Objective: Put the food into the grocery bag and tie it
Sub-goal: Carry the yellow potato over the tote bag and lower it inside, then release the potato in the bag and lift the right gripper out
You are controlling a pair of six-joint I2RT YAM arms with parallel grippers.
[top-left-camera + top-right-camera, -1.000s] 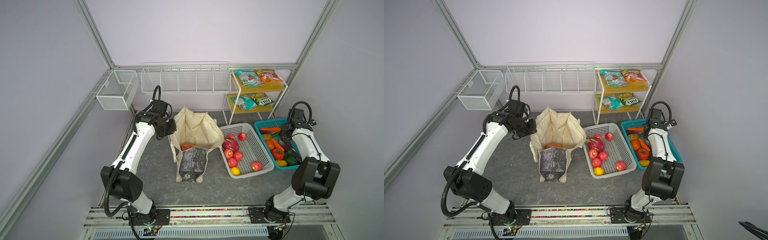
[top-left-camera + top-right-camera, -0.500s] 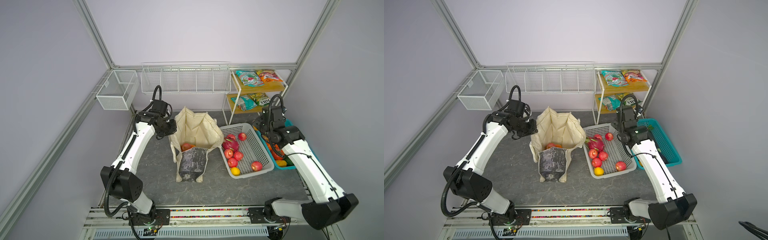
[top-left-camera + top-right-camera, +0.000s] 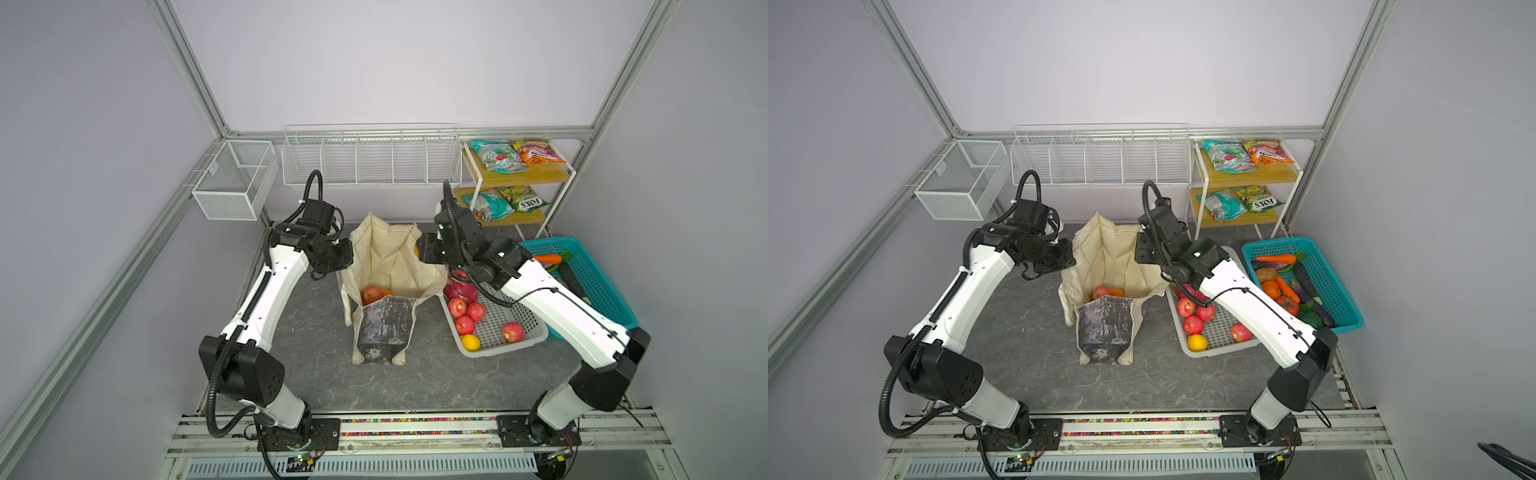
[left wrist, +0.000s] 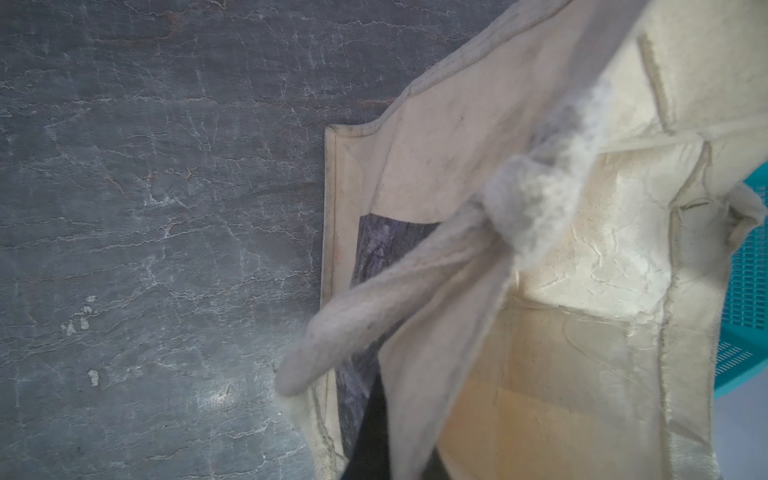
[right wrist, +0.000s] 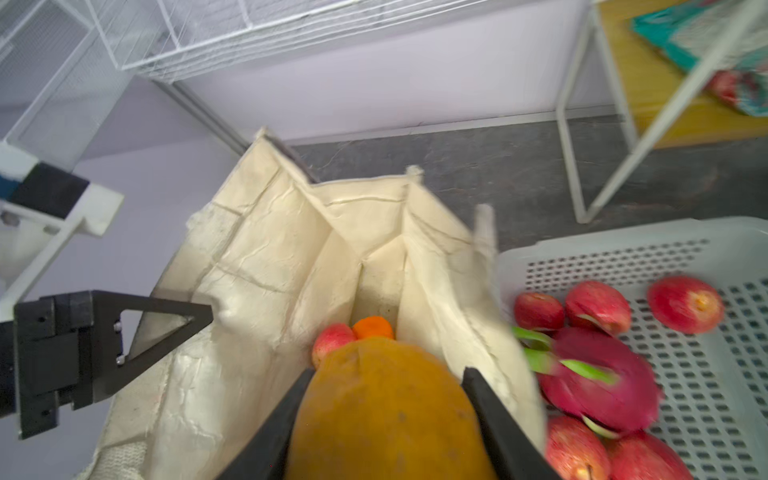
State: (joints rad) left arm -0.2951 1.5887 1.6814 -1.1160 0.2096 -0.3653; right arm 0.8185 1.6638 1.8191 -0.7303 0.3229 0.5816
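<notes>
The cream grocery bag (image 3: 386, 262) (image 3: 1113, 257) stands open mid-table, its dark marbled panel (image 3: 384, 328) facing the front. A red apple (image 3: 369, 294) (image 5: 332, 338) and an orange (image 5: 372, 327) lie inside it. My left gripper (image 3: 347, 261) (image 3: 1069, 261) is shut on the bag's left rim and holds it up; the left wrist view shows the bag's fabric (image 4: 582, 249) and a knotted strap (image 4: 528, 208). My right gripper (image 3: 420, 251) (image 5: 388, 374) hangs over the bag's right rim, shut on an ochre-yellow oval toy fruit (image 5: 386, 415).
Right of the bag, a white perforated basket (image 3: 525, 337) holds red apples, a dragon fruit and a lemon. Beyond it is a teal basket (image 3: 1350, 320) of vegetables. Snack packets (image 3: 500, 157) lie on a wooden shelf at the back right. Wire baskets (image 3: 370, 158) hang on the back wall.
My right arm has swung left from the teal basket, across the white basket, to the bag's right rim, with the ochre fruit in its jaws. The left arm and the bag have stayed put.
</notes>
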